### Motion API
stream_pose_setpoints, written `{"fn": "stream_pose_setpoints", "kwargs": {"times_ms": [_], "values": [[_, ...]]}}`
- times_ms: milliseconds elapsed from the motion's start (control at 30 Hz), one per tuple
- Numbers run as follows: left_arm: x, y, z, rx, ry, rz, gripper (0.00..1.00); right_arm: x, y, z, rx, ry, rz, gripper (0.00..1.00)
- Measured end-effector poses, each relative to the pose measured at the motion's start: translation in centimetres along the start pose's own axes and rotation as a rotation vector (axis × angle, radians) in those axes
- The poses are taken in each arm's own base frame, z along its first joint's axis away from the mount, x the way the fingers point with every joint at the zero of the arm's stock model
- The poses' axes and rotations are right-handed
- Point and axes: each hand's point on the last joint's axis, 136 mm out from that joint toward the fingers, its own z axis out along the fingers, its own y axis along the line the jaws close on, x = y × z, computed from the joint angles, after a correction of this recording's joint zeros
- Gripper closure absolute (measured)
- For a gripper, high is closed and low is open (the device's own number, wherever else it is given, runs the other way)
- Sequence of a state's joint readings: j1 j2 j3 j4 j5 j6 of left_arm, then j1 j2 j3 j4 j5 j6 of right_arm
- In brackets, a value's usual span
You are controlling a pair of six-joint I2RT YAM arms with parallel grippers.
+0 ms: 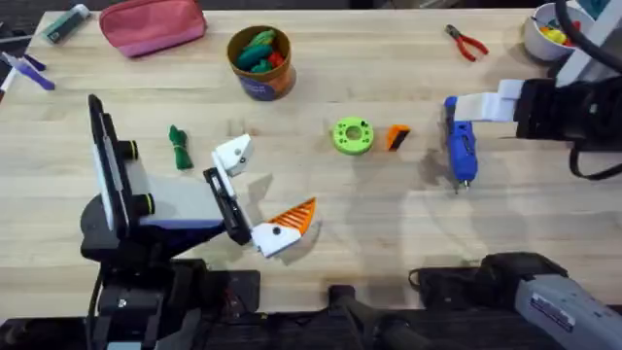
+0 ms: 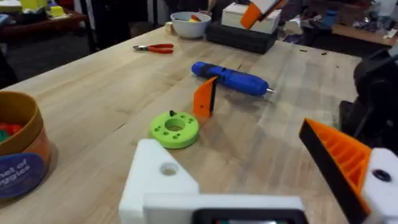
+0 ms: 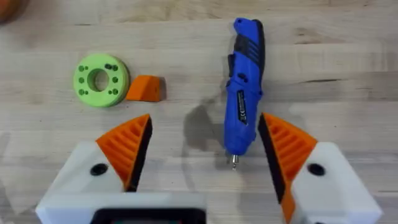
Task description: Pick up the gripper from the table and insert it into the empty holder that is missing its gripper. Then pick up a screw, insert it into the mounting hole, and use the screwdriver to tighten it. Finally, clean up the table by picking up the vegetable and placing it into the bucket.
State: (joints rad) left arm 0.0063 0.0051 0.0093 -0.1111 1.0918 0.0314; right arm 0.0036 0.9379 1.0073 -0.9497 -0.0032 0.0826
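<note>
Left arm's end effector point(image 1: 260, 194), nearest the lens, sits released with its all-white holder point(image 1: 233, 154) bare; across the table point(image 1: 389, 233), the orange wedge point(image 1: 397, 138) rests beside a green disc point(image 1: 352, 135), while the right end effector point(image 3: 202, 158) hangs spread over the blue screwdriver point(image 1: 460, 148).

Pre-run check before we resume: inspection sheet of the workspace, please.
Surface: wooden table, no spills seen.
Job's things: orange wedge beside green disc; screwdriver lying flat; toy vegetable on the table; bucket upright, toys inside; white finger block has no orange pad.
Clutter: pink pouch, pliers, white bowl, pens.
End effectors: left end effector open, empty; right end effector open, over the screwdriver.
Cables: black cable by the right arm.
Surroundings: boxes at the table's far edge.
</note>
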Motion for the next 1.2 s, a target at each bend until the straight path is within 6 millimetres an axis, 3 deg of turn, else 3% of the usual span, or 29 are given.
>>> {"fn": "stream_pose_setpoints", "kwargs": {"times_ms": [1200], "values": [[0.06,-0.71,-0.01,0.041,0.001,0.028,0.015,0.0,0.0,0.0,0.0,0.0,0.0,0.007]]}}
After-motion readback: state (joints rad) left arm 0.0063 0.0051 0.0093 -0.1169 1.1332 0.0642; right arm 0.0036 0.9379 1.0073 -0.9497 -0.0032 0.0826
